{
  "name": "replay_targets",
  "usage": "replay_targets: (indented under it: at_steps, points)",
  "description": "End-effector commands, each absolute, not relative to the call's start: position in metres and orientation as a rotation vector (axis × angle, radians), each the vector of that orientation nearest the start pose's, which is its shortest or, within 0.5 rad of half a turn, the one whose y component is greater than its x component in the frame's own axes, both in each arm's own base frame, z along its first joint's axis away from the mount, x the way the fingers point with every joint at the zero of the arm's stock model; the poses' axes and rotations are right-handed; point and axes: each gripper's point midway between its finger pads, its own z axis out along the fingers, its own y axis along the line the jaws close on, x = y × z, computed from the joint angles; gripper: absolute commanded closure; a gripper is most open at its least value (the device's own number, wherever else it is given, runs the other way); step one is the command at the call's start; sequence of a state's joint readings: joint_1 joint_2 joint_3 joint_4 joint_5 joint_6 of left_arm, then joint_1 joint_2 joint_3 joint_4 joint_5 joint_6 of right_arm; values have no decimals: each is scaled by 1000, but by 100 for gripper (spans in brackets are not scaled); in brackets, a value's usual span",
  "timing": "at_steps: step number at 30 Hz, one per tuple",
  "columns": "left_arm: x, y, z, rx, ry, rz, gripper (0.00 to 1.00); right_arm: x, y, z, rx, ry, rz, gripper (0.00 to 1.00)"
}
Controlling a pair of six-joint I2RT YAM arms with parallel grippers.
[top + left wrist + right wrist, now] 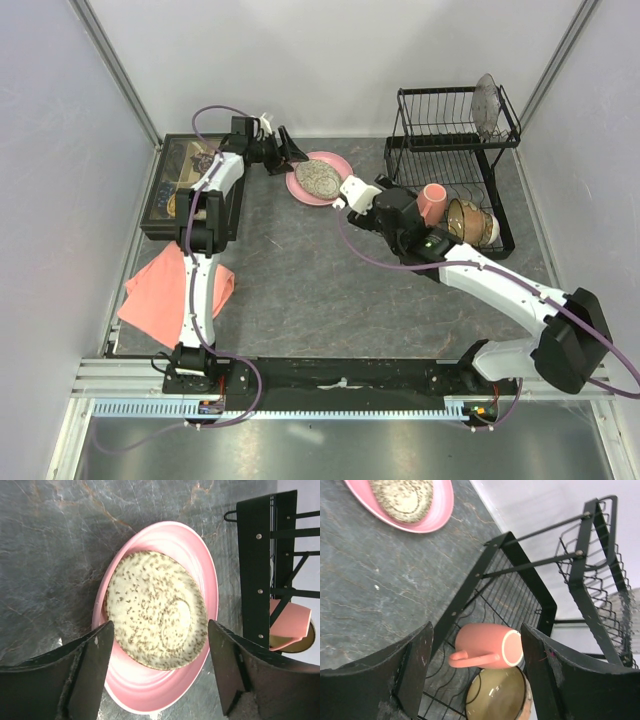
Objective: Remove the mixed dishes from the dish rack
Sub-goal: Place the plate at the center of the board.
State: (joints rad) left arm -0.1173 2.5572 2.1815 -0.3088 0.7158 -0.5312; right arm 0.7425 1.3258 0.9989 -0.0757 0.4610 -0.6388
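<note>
left gripper (159, 647): open, jaws spread wide; nothing is clamped; it is held over the left edge of the stacked plates, close to the back wall of the table (300, 290).
right gripper (476, 632): open, jaws wide apart; nothing is held; it is pointed at the lower tier of the rack, and the mug is framed between the fingers without being touched.
large pink plate (333, 191): laid flat on the table, left of the rack and apart from it.
speckled plate (317, 177): set on top of the large pink plate, inside its rim; it is seen between the left fingers in the left wrist view.
mug (485, 647): salmon pink, standing upside down in the lower tier of the rack, handle towards the table side.
bowl (497, 696): amber-brown, seated in the lower tier just beside the mug; whether they touch cannot be told.
dish rack (455, 150): black wire, two tiers, placed at the back right corner.
tray (160, 205): dark, rectangular, placed at the left edge; small items are held in it.
cloth (160, 290): salmon pink, spread in front of the tray, partly covered by the left arm.
</note>
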Motion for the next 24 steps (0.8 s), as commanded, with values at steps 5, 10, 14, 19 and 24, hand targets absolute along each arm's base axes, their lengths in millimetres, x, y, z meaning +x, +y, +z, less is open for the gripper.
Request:
replay_targets:
  at_steps: [5, 10, 14, 19, 24]
  points:
    - [603, -190, 136, 22, 2197, -1044, 15, 360, 171, 255, -872, 1661, -417, 21]
    - [601, -185, 146, 33, 2193, -1018, 14, 372, 147, 274, -748, 1666, -473, 20]
    - [593, -180, 153, 56, 2199, -992, 14, 388, 125, 303, -600, 1647, -498, 19]
    - [579, -168, 169, 117, 2200, -879, 14, 410, 93, 347, -405, 1618, -518, 16]
    - [555, -159, 175, 170, 2210, -810, 14, 428, 80, 369, -318, 1599, -513, 15]
